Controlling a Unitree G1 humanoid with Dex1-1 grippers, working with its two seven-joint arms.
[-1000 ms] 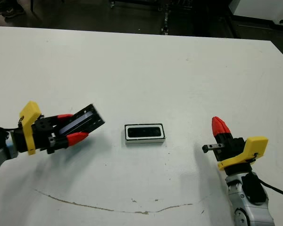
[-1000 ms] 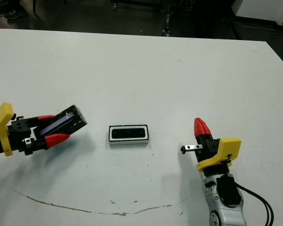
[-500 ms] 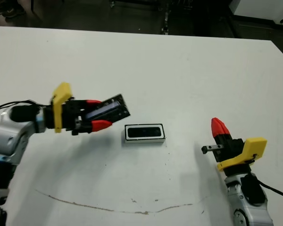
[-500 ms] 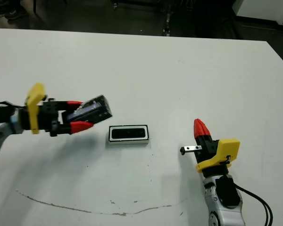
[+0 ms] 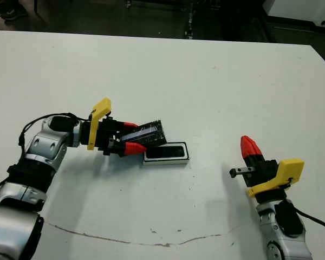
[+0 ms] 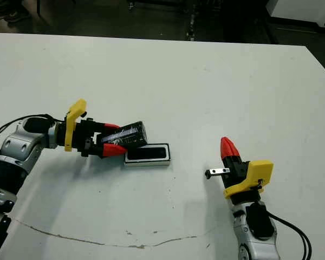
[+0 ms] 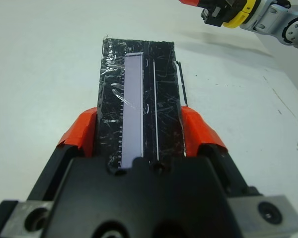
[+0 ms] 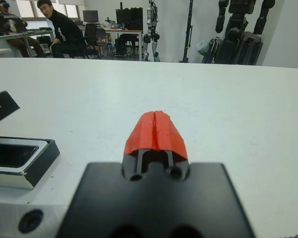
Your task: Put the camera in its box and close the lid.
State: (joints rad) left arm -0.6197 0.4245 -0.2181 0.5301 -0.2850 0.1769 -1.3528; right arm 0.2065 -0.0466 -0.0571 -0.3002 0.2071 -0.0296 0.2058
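— What are you seeing beyond your table [image 5: 151,65]?

— You're facing windows [image 8: 49,9], desks [image 8: 116,32], seated people [image 8: 64,32], and idle robots [image 8: 236,29] standing along a pale wall.

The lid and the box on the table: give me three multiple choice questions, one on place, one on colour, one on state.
1. Where is the lid?
A. Clamped in the left hand
B. Flat on the table
C. In the right hand

2. What colour is the box on its sides?
A. Red
B. White
C. Yellow

3. How are the right hand's fingers?
A. Wide open
B. Gripping the camera
C. Shut, holding nothing

Answers: 1 A, red fingers sit on both long edges of the lid; 2 B, the side wall is white under a black rim; 3 C, the red tips meet with nothing between them.
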